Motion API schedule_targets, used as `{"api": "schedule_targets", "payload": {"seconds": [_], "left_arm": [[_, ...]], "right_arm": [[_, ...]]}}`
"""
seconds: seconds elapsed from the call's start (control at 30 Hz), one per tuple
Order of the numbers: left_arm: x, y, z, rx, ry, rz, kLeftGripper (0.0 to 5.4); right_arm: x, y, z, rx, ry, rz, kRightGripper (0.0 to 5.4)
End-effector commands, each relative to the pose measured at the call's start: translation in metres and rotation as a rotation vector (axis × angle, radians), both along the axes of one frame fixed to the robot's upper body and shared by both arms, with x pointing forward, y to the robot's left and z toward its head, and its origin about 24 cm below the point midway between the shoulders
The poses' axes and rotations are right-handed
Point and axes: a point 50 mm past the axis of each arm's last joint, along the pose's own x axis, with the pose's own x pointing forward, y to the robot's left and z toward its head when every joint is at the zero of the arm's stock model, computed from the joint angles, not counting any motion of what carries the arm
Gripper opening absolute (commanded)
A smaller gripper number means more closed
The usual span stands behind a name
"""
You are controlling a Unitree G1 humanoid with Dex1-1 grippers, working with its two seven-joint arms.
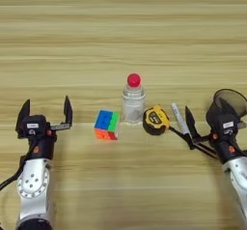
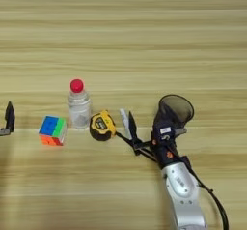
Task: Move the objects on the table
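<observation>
surface: light-brown wooden table (image 1: 120, 35), frame filled | grain: long plank lines run 9-to-3 o'clock | light: even, soft shadows cast | edge: pale strip at 12 o'clock

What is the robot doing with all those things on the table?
The robot has a row of small things on the wooden table: a puzzle cube, a bottle with a red cap, a tape measure and a marker. Its right gripper is open, with one finger next to the marker and a dark cup just behind the gripper. Its left gripper waits open, left of the cube, holding nothing.
</observation>
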Motion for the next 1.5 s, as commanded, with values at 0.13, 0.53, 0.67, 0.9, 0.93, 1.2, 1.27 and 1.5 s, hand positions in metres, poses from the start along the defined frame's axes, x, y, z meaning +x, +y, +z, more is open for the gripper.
{"api": "schedule_targets", "payload": {"seconds": [0.13, 0.53, 0.67, 0.9, 0.93, 1.2, 1.27, 1.5], "left_arm": [[0.001, 0.003, 0.0, 0.006, 0.001, 0.008, 5.37], [0.0, 0.003, 0.0, 0.008, 0.003, 0.007, 5.37], [0.0, 0.004, 0.0, 0.008, 0.004, 0.008, 5.37], [0.0, 0.005, 0.0, 0.009, 0.006, 0.009, 5.37], [0.0, 0.005, 0.0, 0.009, 0.007, 0.01, 5.37], [0.0, 0.004, -0.001, 0.009, 0.009, 0.009, 5.37], [0.0, 0.004, -0.001, 0.008, 0.009, 0.009, 5.37], [0.0, 0.004, -0.001, 0.008, 0.009, 0.008, 5.37]], "right_arm": [[0.003, 0.007, -0.005, -0.044, 0.006, 0.036, 5.4], [-0.003, 0.022, -0.01, -0.101, 0.006, 0.138, 5.4], [-0.003, 0.022, -0.013, -0.11, 0.013, 0.138, 5.4], [-0.001, 0.016, -0.022, -0.122, 0.063, 0.099, 5.4], [0.0, 0.015, -0.023, -0.123, 0.071, 0.09, 5.4], [0.002, 0.01, -0.029, -0.109, 0.096, 0.059, 5.4], [0.003, 0.01, -0.03, -0.105, 0.1, 0.055, 5.4], [0.004, 0.013, -0.038, -0.089, 0.138, 0.052, 5.4]]}}
